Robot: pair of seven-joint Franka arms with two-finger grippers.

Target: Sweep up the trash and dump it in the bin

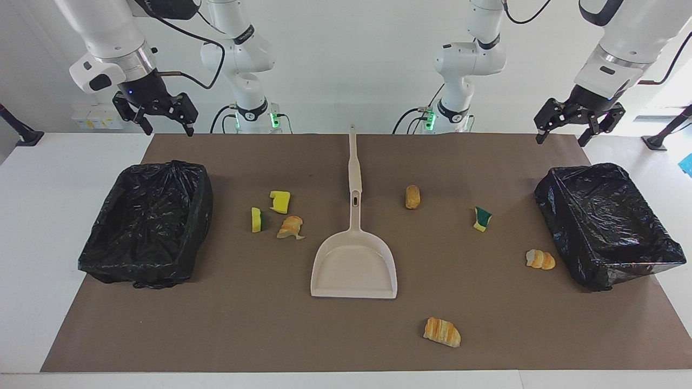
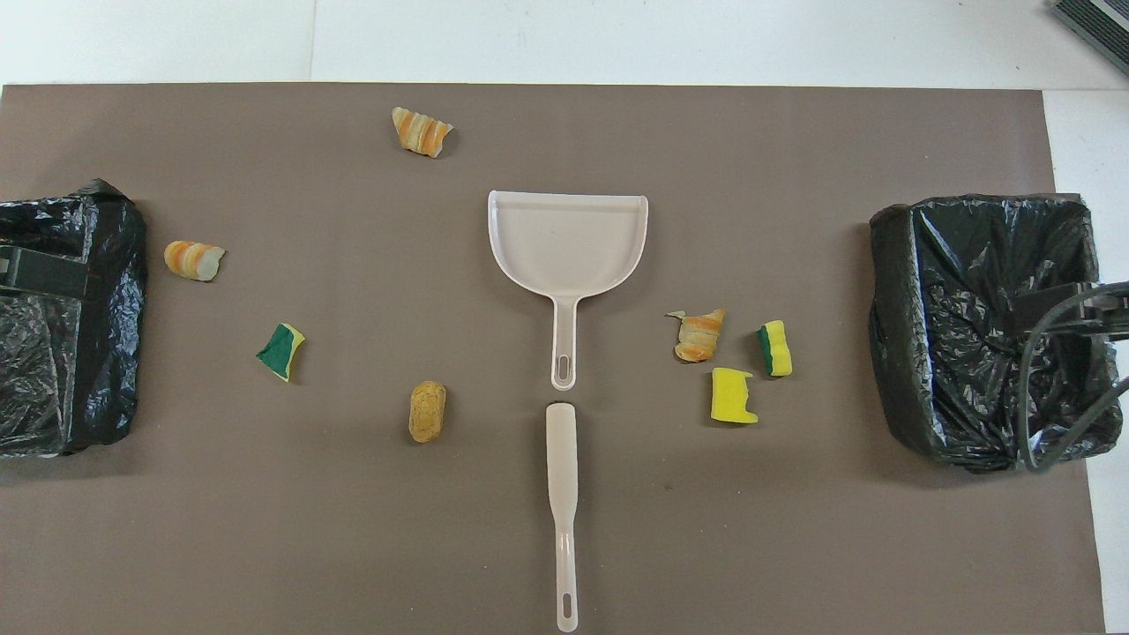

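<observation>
- Nothing is swept yet: all seven pieces of trash lie loose on the brown mat [image 1: 346, 346] that covers the desk [image 1: 21, 227], and both tools are untouched.
- The left end effector [image 1: 579, 128] hangs spread and empty over the mat's edge at the left arm's end; the right end effector [image 1: 157, 116] hangs likewise, spread with nothing in it, at the right arm's end.
- Risk: the dustpan [image 1: 354, 265] is light and lies free mid-mat. I judge that a sweep pressed against its lip will push it away unless the other arm pins its handle.
- Risk: the brush [image 1: 353, 156] lies flat, nose to nose with the dustpan's handle; a grasp on so thin a stem may slip or twist.
- Risk: the pieces are scattered wide, so one stroke cannot gather them. The rounded bread roll [image 1: 412, 197] is likely to roll off; the sponge chunks may drag or tumble on the mat.
- Risk: a tilted pan could spill on the way to either bin [image 1: 148, 221], and the loose black liners may snag its edge.
- The trash: three pieces cluster between the dustpan and the right arm's bin, a yellow sponge [image 1: 280, 201], a yellow-green sponge [image 1: 256, 220] and a croissant scrap [image 1: 291, 227].
- Toward the left arm's bin [image 1: 605, 224] lie the roll, a green sponge wedge [image 1: 481, 219] and a bread piece [image 1: 540, 260] just beside the bin; a larger croissant [image 1: 441, 332] lies farthest from the robots.
</observation>
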